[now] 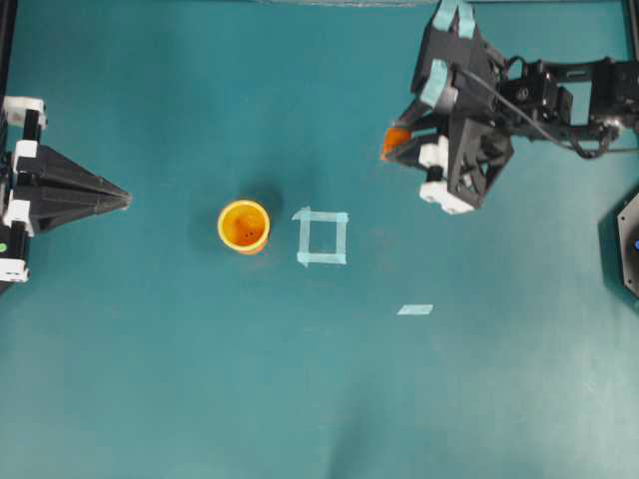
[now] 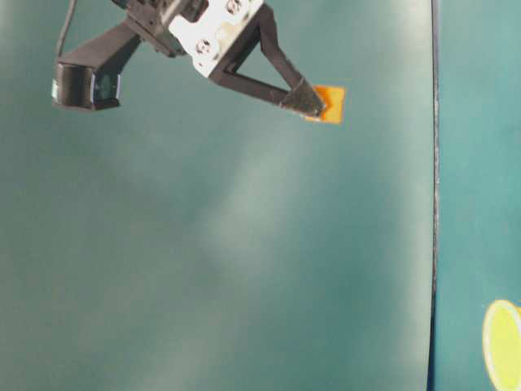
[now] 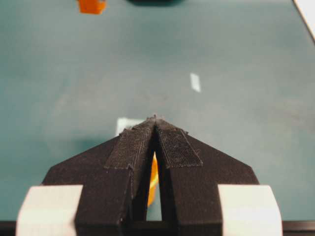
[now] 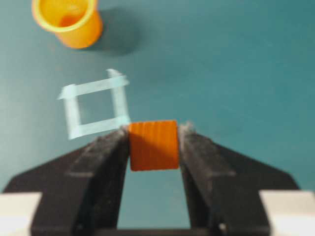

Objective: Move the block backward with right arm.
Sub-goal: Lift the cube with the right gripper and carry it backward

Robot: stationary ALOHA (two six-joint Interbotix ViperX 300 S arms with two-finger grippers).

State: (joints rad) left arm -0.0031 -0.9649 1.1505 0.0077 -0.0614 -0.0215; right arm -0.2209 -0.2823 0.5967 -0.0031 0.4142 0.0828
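The block (image 4: 153,145), a small orange cube, is pinched between the two black fingertips of my right gripper (image 4: 153,136), which is shut on it. From overhead the block (image 1: 394,140) shows at the tip of the right gripper (image 1: 397,146), at the back right of the table, and the right arm (image 1: 559,95) stretches in from the right edge. The table-level view has the block (image 2: 330,103) at the fingertip end of the gripper (image 2: 316,102). My left gripper (image 1: 125,200) rests at the left edge, its jaws (image 3: 155,119) shut with nothing between them.
A yellow-orange cup (image 1: 244,226) stands upright left of centre. Just to its right lies a pale tape square outline (image 1: 321,238). A short tape strip (image 1: 415,309) lies nearer the front. A dark base (image 1: 629,244) sits at the right edge.
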